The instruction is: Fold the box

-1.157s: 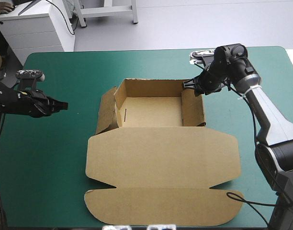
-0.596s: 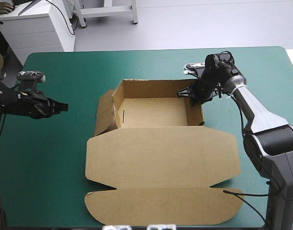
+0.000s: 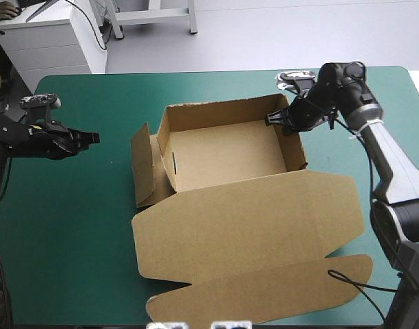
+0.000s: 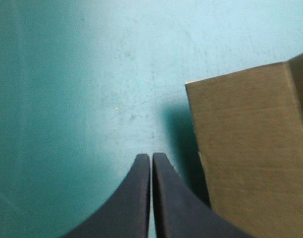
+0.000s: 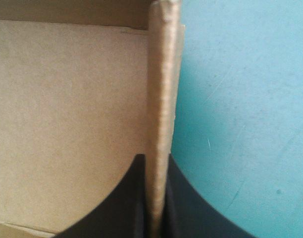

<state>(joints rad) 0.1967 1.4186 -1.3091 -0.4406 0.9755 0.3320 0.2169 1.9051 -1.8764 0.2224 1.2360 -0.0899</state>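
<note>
Box tray pinched by one wall

Brown box point(image 3: 223, 161) of cut corrugated board lies across the middle of the tabletop, turned a little askew on the teal-green cover point(image 3: 72, 226). Its tray half stands toward the far edge: a flat floor with thin raised walls, their rims rough and fibrous. The lid point(image 3: 244, 226) lies flat toward the near edge. It is a broad matte panel with angled corners, and beyond a crease a long, round-ended tuck flap point(image 3: 264, 291) reaches close to that edge. On the tray's left a loose side flap point(image 3: 142, 168) stands out, tilted and untucked.

The right gripper point(image 3: 278, 118) sits at the tray's far right corner. Its broad black curved fingers are clamped on the right wall point(image 5: 161, 89) — one inside the tray, one outside, the board's edge running up between them.

The left gripper point(image 3: 93, 138) hangs over the cover near the tabletop's left edge, well apart from the box. Its fingers are pressed together in a single pointed arch — nothing between them. The side flap's plain, square-cornered face lies ahead of it and off to one side.
</note>
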